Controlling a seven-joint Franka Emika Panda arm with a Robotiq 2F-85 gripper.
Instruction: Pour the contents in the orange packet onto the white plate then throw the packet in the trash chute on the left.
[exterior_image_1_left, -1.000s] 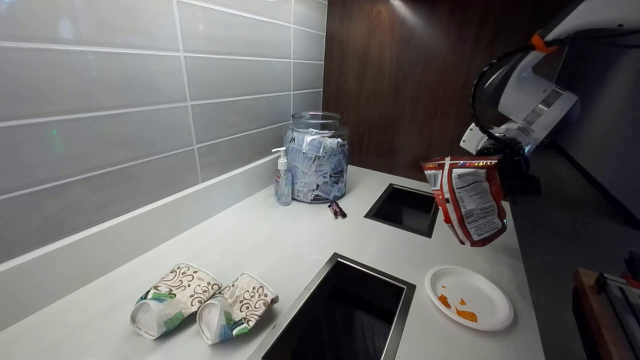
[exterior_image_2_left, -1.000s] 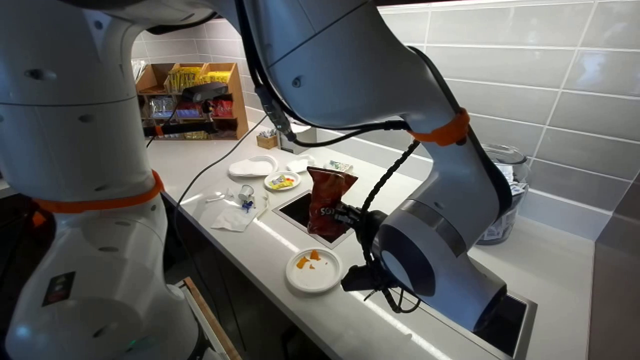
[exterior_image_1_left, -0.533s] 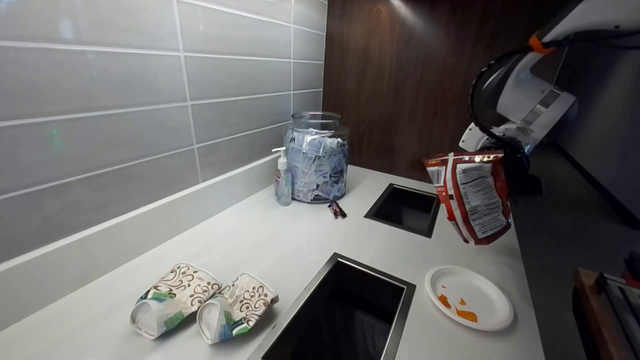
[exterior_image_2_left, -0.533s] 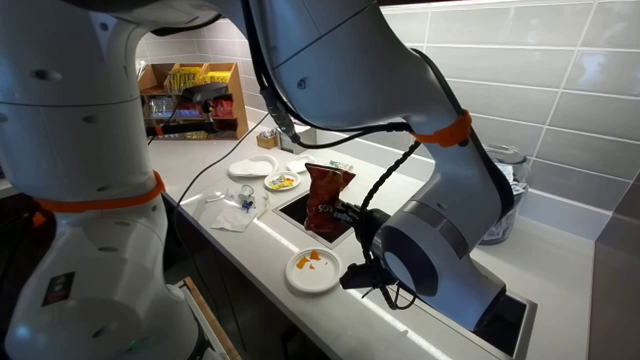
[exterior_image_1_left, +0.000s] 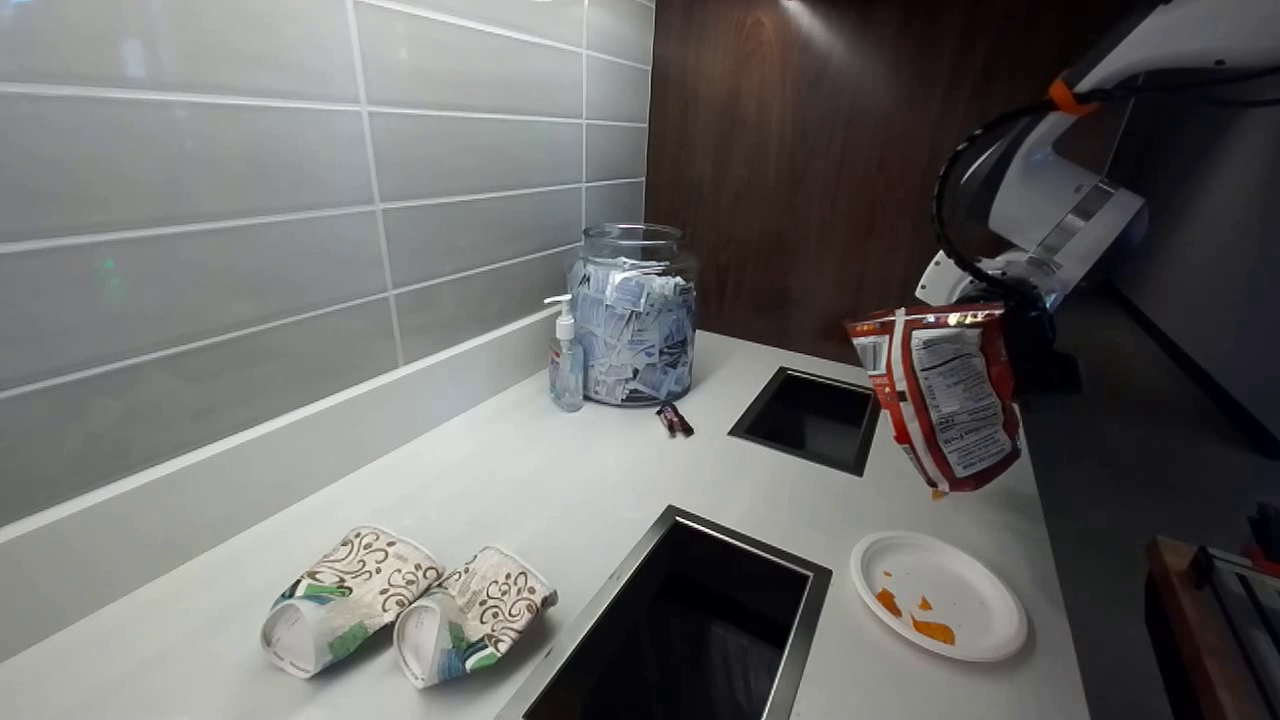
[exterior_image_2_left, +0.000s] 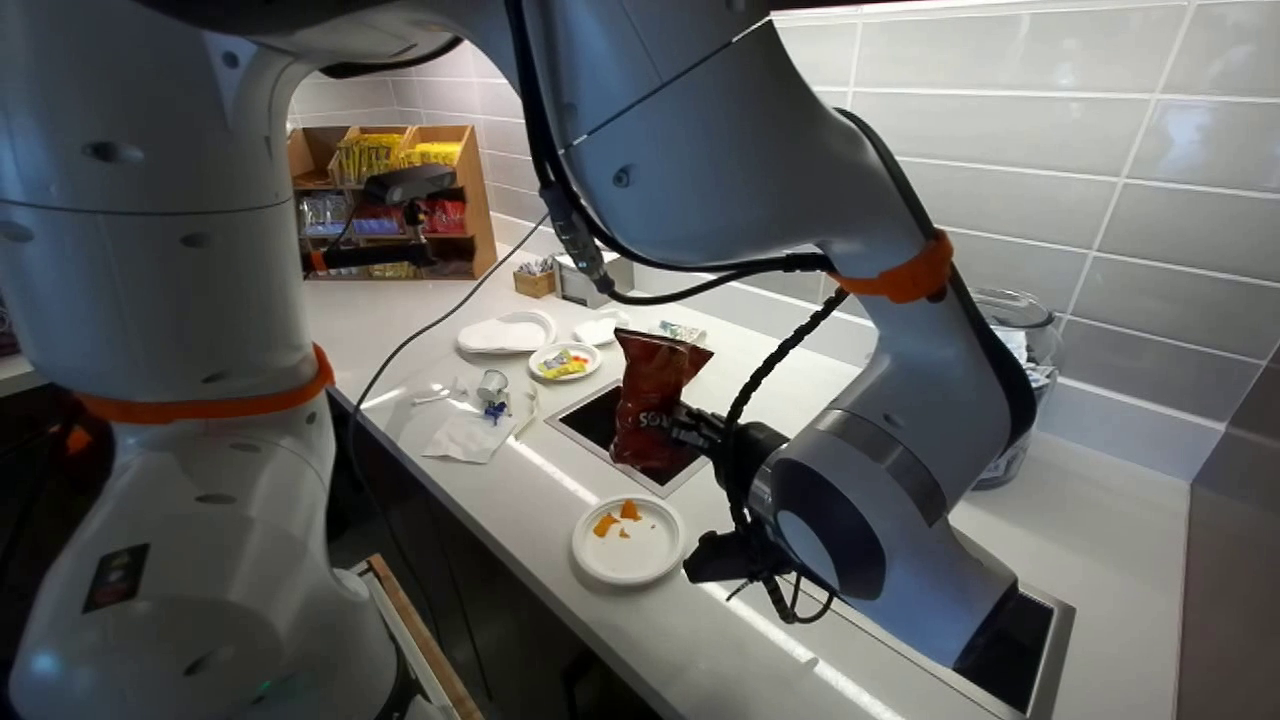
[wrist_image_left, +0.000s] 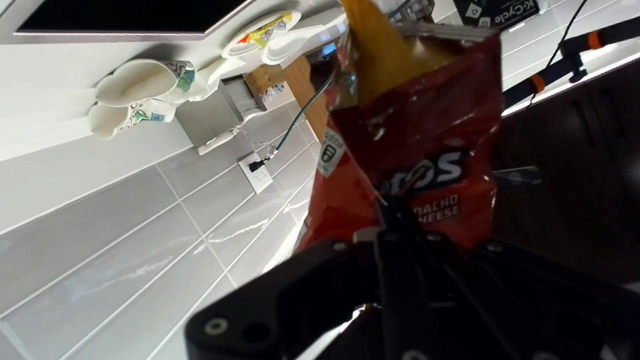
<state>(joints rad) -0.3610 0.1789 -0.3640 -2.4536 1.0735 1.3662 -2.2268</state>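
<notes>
While the packet (exterior_image_1_left: 945, 400) hangs clear, the plate (exterior_image_1_left: 980, 595) neighbours the edge (exterior_image_1_left: 1061, 600).

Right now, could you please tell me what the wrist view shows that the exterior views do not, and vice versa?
Only the wrist view shows a wall outlet, a black item lettered K-Cycle and legible NACHO CHEESE print.
Only the exterior views show the white plate, orange chip pieces lying on it, the glass jar and the pump bottle.
Shared are the orange packet, gripped by the tool, and, from an exterior view, two patterned paper cups.
</notes>
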